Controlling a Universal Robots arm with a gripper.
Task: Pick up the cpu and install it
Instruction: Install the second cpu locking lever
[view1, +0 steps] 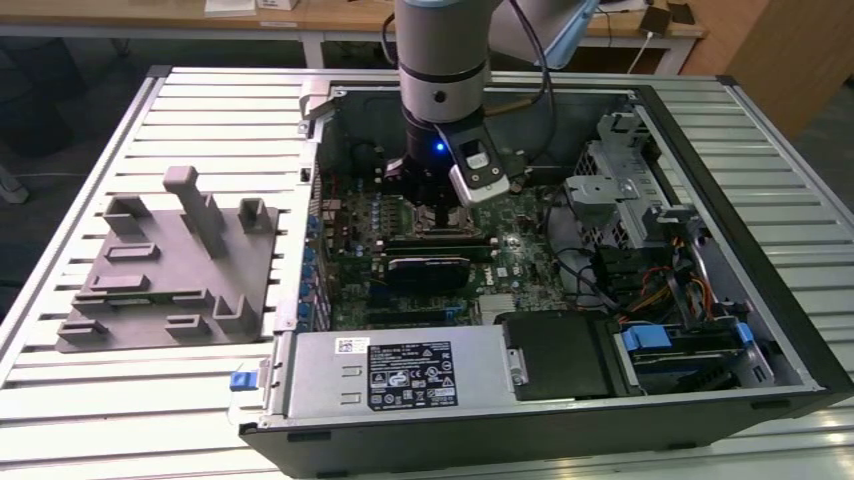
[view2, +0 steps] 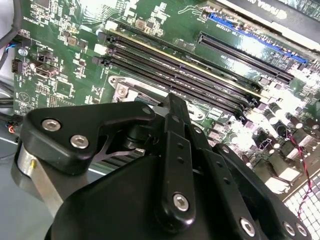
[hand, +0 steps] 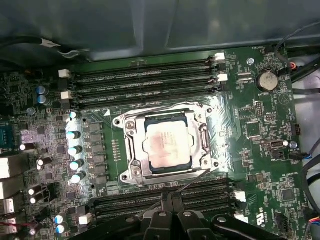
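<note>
The cpu (hand: 166, 145) sits flat inside the socket frame (hand: 165, 145) on the green board (hand: 260, 150), w/ the shiny metal frame all around its edges. It's a small flat square, silver-grey on top, w/ a soft pinkish glare in the middle and a dark thin rim. Long black memory slots (hand: 145, 80) run on two sides of the socket. In the exterior view the arm (view1: 443, 60) reaches down into the open computer case (view1: 561, 400), approx. in the middle of the board, and the gripper (view1: 441, 205) hangs low just above the socket spot. In the first wrist view the black fingers (hand: 167, 212) look pressed close together w/ nothing between them, just beside the socket, not touching the cpu. A grey tray (view1: 174, 270) w/ blocky shapes lies on the slatted table (view1: 120, 400), at the exterior view's left of the case.
</note>
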